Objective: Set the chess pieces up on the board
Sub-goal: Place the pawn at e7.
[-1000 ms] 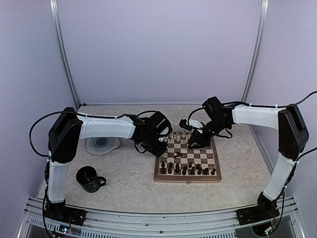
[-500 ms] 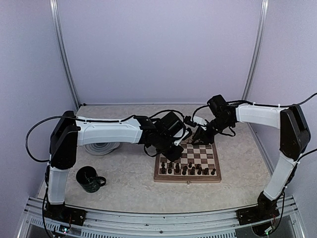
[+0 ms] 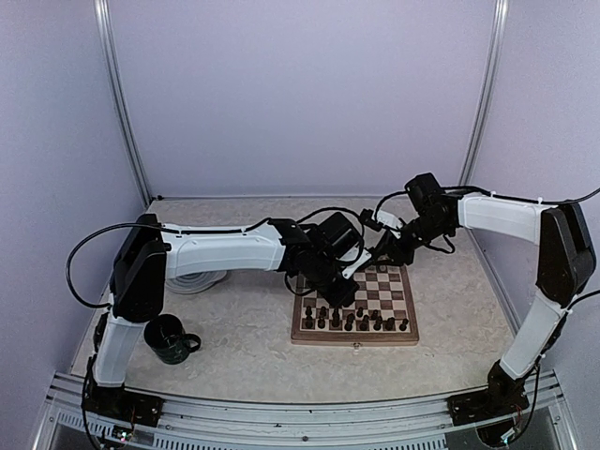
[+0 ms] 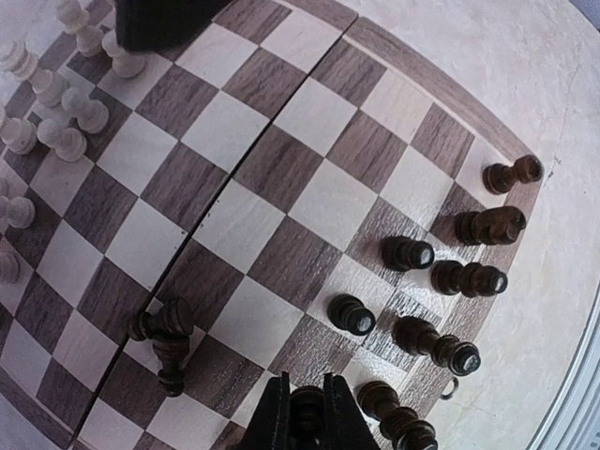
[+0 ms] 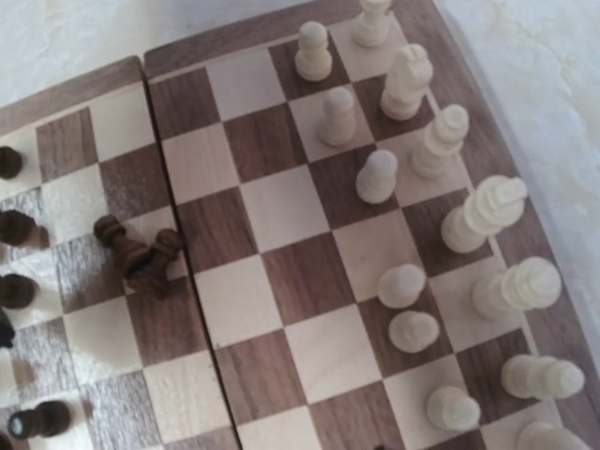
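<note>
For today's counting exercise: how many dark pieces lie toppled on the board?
2. One toppled piece and another lie touching beside the centre seam of the board; more may be hidden.

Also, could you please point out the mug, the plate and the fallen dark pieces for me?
Mug [image 3: 169, 349]: top view, on its dark side wall.
Plate [image 3: 192, 282]: top view, on the visible near rim.
Fallen dark pieces [image 5: 138, 256]: right wrist view, where the two meet on the board.

White-shelled left arm [image 3: 220, 251] and right arm [image 3: 497, 217], black joints [image 3: 141, 267], looping black cables [image 3: 69, 274].
</note>
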Robot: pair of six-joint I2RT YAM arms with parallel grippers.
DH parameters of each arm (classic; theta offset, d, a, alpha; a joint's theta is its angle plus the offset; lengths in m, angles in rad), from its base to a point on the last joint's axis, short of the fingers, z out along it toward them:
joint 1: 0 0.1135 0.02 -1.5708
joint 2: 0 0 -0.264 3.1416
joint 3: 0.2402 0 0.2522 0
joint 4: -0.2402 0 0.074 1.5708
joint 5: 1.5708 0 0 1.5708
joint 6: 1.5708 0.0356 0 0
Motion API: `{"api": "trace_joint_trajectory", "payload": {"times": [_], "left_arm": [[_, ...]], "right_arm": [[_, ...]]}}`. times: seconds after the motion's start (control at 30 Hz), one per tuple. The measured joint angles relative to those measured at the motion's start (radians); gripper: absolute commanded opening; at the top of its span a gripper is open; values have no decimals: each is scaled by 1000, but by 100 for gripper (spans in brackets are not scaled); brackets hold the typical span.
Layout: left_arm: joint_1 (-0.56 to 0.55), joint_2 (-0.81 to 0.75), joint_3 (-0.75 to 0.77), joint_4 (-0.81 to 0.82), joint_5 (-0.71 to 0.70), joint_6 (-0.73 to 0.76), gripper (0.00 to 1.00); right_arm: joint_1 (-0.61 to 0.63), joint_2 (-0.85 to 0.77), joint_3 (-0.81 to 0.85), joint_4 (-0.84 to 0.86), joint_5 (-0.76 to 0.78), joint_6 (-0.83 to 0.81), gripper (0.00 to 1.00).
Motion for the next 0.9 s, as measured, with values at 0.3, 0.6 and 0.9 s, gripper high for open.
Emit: {"api": "trace_joint_trajectory", "payload": {"times": [0.3,0.6,0.9], "left_arm": [[-1,35,17,-41,24,6,8],[-2,62,32,-43,28,7,10],[-2,74,34,-43,30,7,12]], "right_arm": [[-34,-5,0,5,4,9,33],[-36,-5,-2,5,4,13,33],[-36,-5,-2,5,3,14,33]]}}
